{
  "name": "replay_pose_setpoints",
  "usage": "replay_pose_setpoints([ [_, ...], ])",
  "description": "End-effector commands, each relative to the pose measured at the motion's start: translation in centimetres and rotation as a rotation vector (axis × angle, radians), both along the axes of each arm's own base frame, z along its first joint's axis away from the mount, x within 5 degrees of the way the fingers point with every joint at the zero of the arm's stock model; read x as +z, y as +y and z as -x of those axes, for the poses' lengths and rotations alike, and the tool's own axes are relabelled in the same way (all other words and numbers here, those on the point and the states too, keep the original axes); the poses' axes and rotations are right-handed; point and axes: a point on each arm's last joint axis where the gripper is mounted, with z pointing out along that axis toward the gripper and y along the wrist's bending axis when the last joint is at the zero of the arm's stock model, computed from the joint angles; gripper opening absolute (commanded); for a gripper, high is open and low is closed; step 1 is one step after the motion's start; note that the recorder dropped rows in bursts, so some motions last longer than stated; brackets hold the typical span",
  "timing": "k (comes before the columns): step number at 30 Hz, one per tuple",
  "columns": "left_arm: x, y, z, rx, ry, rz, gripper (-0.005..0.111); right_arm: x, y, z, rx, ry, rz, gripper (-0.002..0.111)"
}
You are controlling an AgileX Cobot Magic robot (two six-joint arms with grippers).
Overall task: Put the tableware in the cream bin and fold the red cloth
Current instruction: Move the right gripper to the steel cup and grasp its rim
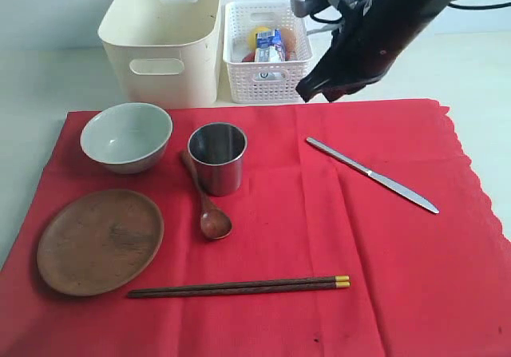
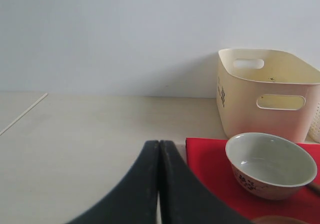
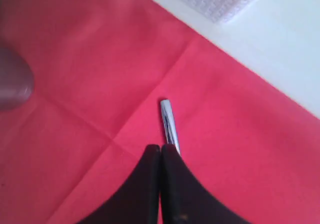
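Where one cloth (image 1: 319, 237) lies, one bowl (image 1: 126, 136), plate (image 1: 100, 241), cup (image 1: 217, 159), spoon (image 1: 209, 209), knife (image 1: 372, 175), two chopsticks (image 1: 239, 287)

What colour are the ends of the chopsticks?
Gold at one end of the chopsticks; the rest is dark brown. The exterior view shows it best.

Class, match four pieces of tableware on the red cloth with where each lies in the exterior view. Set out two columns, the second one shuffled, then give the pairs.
Column one
1. ceramic bowl
2. wooden plate
3. table knife
4. chopsticks

Column two
A. lowest in the view, gold tips pointing right
B. lying diagonally on the right half of the red cloth
C. just below the cream bin
D. lower left of the cloth

Pairs: 1-C, 2-D, 3-B, 4-A
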Motion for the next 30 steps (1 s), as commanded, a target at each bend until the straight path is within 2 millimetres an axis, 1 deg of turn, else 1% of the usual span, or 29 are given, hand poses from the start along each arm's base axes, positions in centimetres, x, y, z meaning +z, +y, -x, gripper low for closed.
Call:
replay_pose_setpoints([
  [1,0.1,0.0,0.0,0.002,-0.007,0.005,0.000,-1.4,-0.1,0.3,-0.025,0.062,-0.005,0.000],
  [8,0.1,0.0,0.0,0.002,-0.007,0.005,0.000,-2.4,0.2,0.5,-0.047,0.112,-0.026,0.000],
  [11,0.1,0.0,0.0,0.002,-0.007,0.005,0.000,-3.1,0.2,0.5,-0.048,0.139,-0.014,0.000],
  [14,0.1,0.0,0.0,0.002,-0.007,0.005,0.000,-4.1,0.3,0.4,-0.047,0.166,0.005,0.000],
  [15,0.1,0.0,0.0,0.002,-0.007,0.005,0.000,-4.8,0.3,0.3,-0.047,0.180,0.016,0.000],
  [21,0.1,0.0,0.0,0.002,-0.007,0.005,0.000,-6.7,0.4,0.2,-0.049,0.221,0.042,0.000],
  [22,0.1,0.0,0.0,0.002,-0.007,0.005,0.000,-6.7,0.4,0.2,-0.051,0.223,0.039,0.000],
  [24,0.1,0.0,0.0,0.002,-0.007,0.005,0.000,-6.0,0.5,0.1,-0.054,0.206,0.025,0.000],
  [28,0.1,0.0,0.0,0.002,-0.007,0.005,0.000,-3.2,0.9,-0.2,-0.169,0.200,-0.065,0.000],
  [30,0.1,0.0,0.0,0.002,-0.007,0.005,0.000,-2.3,1.5,-0.1,-0.194,0.241,-0.126,0.000],
])
